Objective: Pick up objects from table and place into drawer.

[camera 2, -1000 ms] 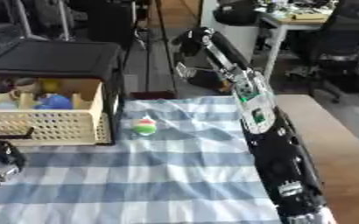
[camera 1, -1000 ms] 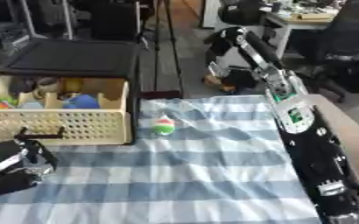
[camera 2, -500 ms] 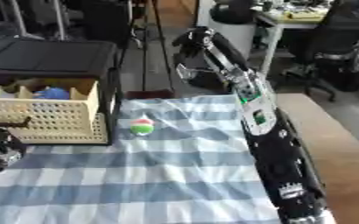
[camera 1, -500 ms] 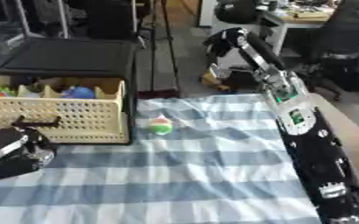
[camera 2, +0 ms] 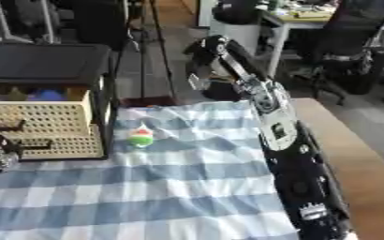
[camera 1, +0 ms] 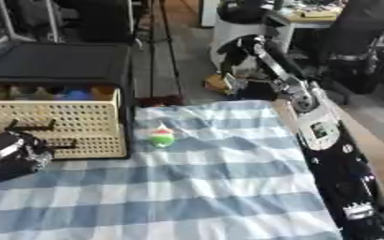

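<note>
Drawer (camera 1: 60, 124) front now sits farther back, more nearly shut, than a second ago, but the whole view has shifted too, so part of that is head tilt. Left hand (camera 1: 11, 154) is at the drawer's front by the black handle (camera 1: 31, 126); can't tell if its fingers are curled on anything. Right arm (camera 1: 326, 140) is stretched far past the table edge, its hand (camera 2: 202, 56) too dark to read. Small green-and-red object (camera 1: 162, 138) is unmoved on the checked cloth (camera 1: 211, 187), just beside the drawer's right corner. Next up: push the drawer fully shut.
</note>
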### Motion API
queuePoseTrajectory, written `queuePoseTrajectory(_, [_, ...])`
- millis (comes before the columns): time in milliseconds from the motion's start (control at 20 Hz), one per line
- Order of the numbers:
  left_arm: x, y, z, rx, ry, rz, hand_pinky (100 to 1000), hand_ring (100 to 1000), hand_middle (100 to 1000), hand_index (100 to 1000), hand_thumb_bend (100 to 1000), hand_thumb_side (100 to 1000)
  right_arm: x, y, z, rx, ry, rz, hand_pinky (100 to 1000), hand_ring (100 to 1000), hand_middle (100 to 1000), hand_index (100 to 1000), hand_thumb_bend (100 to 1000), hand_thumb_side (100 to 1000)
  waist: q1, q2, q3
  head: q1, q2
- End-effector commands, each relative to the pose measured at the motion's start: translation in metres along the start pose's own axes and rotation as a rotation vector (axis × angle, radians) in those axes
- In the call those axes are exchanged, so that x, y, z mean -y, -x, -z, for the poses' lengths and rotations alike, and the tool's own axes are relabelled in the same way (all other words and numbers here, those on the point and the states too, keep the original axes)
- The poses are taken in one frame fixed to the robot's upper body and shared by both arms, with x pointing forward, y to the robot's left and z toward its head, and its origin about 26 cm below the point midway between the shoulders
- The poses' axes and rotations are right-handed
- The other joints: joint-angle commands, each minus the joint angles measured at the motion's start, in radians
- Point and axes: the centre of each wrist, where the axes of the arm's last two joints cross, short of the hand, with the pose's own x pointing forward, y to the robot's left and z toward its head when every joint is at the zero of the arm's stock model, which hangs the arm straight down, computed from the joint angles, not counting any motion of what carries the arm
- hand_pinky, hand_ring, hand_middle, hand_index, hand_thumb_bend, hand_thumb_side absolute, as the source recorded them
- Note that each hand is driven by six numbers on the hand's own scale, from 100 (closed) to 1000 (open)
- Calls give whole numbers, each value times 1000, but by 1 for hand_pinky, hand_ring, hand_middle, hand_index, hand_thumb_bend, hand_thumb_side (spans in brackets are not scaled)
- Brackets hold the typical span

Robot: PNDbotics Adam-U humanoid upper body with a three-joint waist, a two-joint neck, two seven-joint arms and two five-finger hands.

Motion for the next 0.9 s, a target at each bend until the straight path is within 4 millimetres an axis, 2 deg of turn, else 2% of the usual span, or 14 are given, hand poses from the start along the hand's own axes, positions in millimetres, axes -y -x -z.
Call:
queuePoseTrajectory(50, [-19, 7, 0, -40, -81, -4, 623, 625, 651, 747, 125, 1000, 13, -5, 9, 36, 15, -23, 571, 570, 538, 740, 100, 288, 8, -6, -12, 6, -20])
queuePoseTrajectory(350, [-28, 24, 0, -124, -196, -37, 617, 605, 632, 733, 117, 1000, 15, -9, 14, 58, 10, -27, 572, 569, 537, 740, 100, 281, 14, 16, -60, 6, -49])
queuePoseTrajectory(600, [-36, 38, -4, -165, -240, -62, 600, 543, 555, 700, 106, 1000, 16, -9, 15, 62, 4, -27, 571, 567, 535, 740, 100, 278, 17, 24, -95, 5, -63])
queuePoseTrajectory(700, [-39, 39, -7, -153, -245, -68, 591, 513, 531, 688, 100, 1000, 16, -7, 13, 58, 2, -25, 571, 567, 533, 740, 100, 278, 17, 25, -98, 4, -64])
queuePoseTrajectory(900, [-45, 30, -22, -78, -213, -37, 592, 512, 529, 692, 100, 1000, 15, -5, 8, 42, -2, -21, 570, 564, 530, 740, 100, 283, 20, 16, -84, -1, -57])
